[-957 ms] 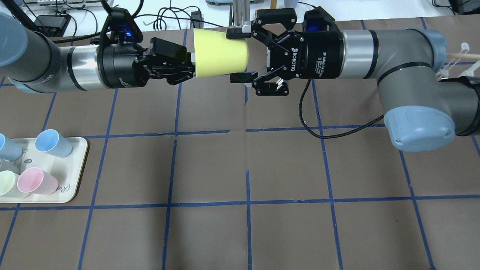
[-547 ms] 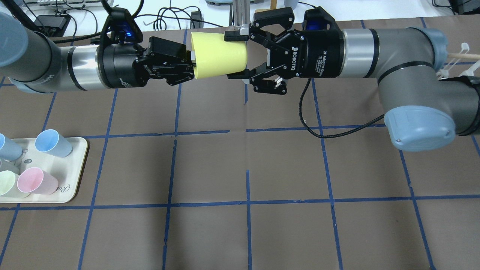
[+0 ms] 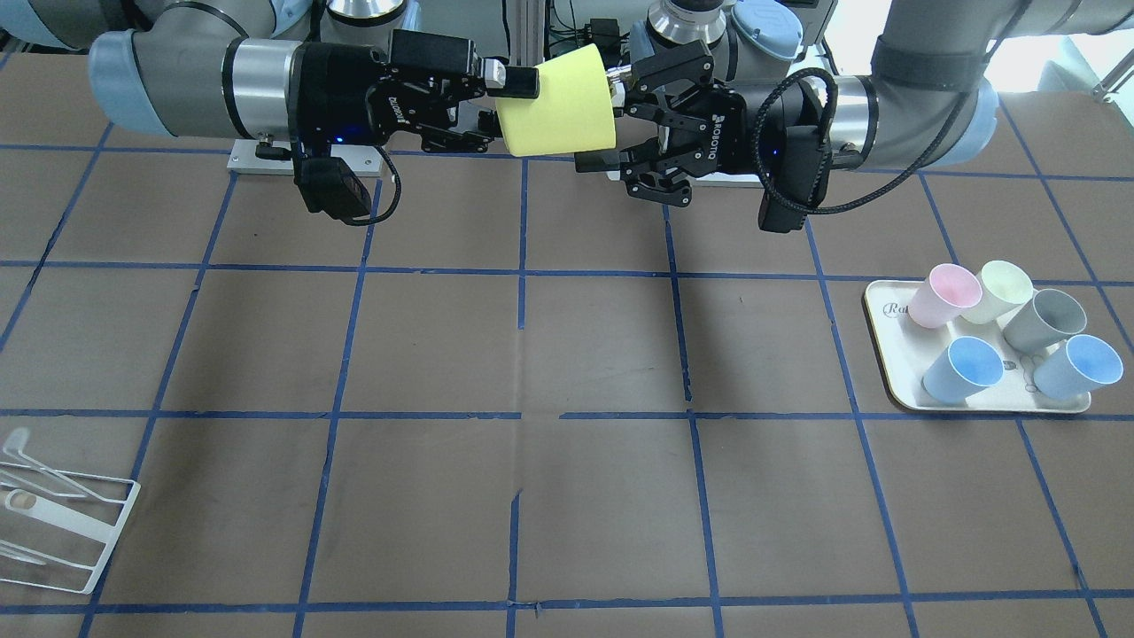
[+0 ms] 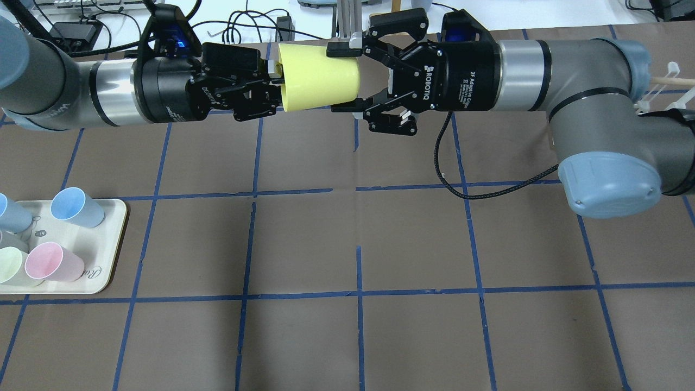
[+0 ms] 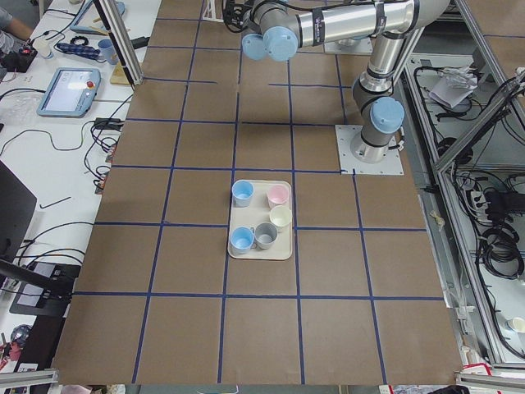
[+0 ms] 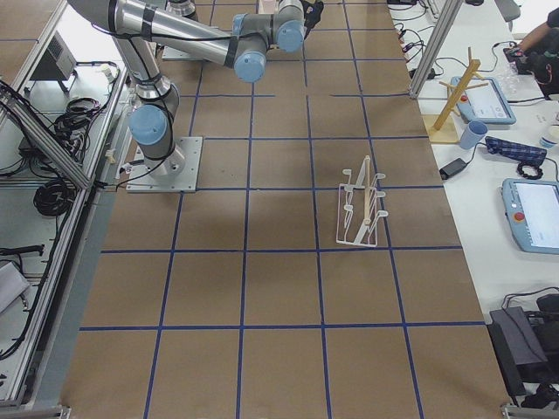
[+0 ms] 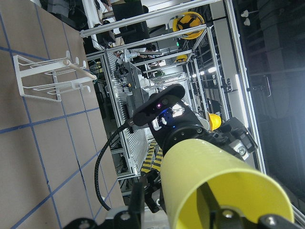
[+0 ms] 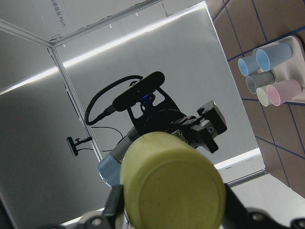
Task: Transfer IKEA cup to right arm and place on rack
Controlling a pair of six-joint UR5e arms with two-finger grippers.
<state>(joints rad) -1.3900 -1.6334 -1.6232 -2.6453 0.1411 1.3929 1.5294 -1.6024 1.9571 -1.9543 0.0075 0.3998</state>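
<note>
The bright yellow IKEA cup [image 4: 317, 81] lies on its side in the air above the table's far edge, between the two arms. My right gripper [image 4: 343, 79] is shut on its narrow base end, one finger on each side. My left gripper [image 4: 274, 87] stands open at the cup's wide rim. In the front view one left finger reaches just inside the rim and the other sits under the cup [image 3: 558, 102], with a gap between them. The white wire rack [image 3: 62, 523] stands far off on the right arm's side, also seen in the right side view as the rack [image 6: 362, 209].
A cream tray [image 4: 111, 228] at the left edge holds several pastel cups: blue, pink, grey and pale yellow. Brown paper with blue tape lines covers the table. Cables and monitors lie beyond the far edge.
The right gripper's fingers closed onto the cup's base. The left gripper's fingers then spread, and the left arm drew back a little to the left. The cup stayed in place.
</note>
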